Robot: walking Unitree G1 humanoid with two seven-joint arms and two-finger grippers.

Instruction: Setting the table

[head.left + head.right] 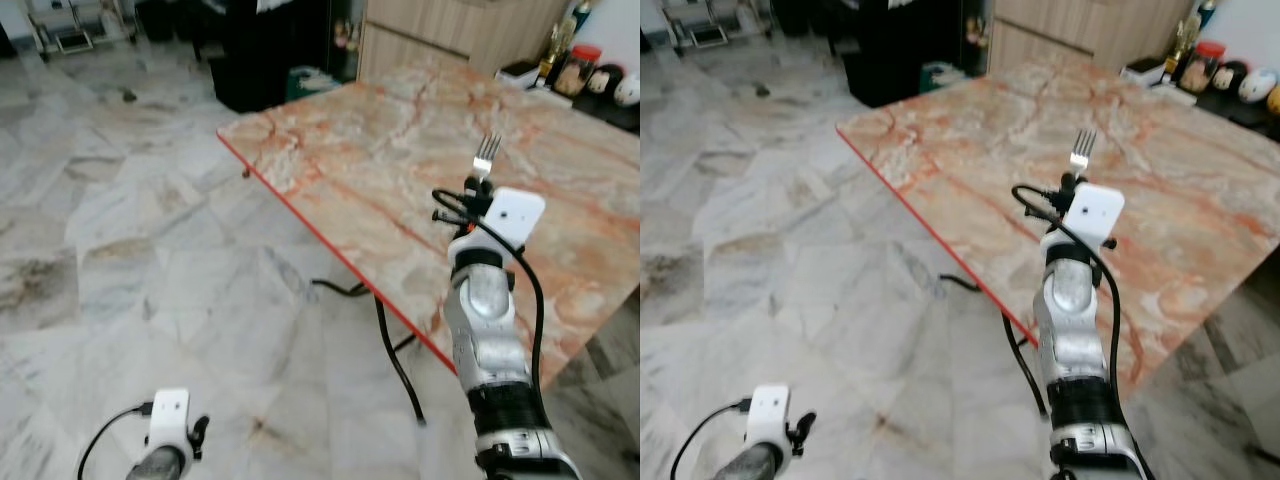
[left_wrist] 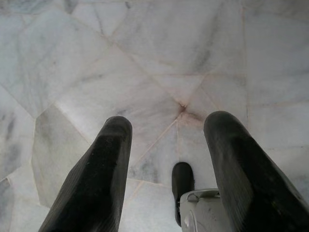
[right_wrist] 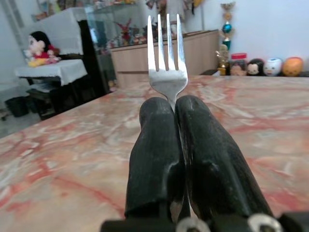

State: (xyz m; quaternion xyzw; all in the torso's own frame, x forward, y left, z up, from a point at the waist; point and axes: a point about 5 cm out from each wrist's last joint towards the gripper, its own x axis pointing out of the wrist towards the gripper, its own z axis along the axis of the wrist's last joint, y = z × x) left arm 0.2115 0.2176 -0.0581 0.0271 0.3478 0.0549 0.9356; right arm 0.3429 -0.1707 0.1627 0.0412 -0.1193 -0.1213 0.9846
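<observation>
You are at an early point of the setting, as far as these pictures let me judge: the table (image 1: 400, 150), which fills the upper right of the left eye view, has no plate, glass or cutlery on the part that you can see, so nearly all the work is left. One fork (image 1: 486, 155) is the only piece of tableware in view, and it is not on the table yet. Your right gripper (image 3: 175, 140) carries it, with the jaws closed tight on the handle and the tines standing up above the fingertips. In the left eye view the fork is right of centre, raised over the marble top and inside its red edge. From the wrist view I judge it is above the surface and not touching it. The next step, I think, is to choose a place on the top and lay the fork down flat there. Your left gripper (image 2: 166, 174) hangs low at the bottom left of the left eye view, over the floor (image 1: 120, 250), with its jaws apart and nothing between them, so it is free for another item. Counting: one fork, one table, two grippers. At the far edge, in the upper right corner, some jars and bottles (image 1: 570, 55) stand together, but they are too small for me to count surely.
</observation>
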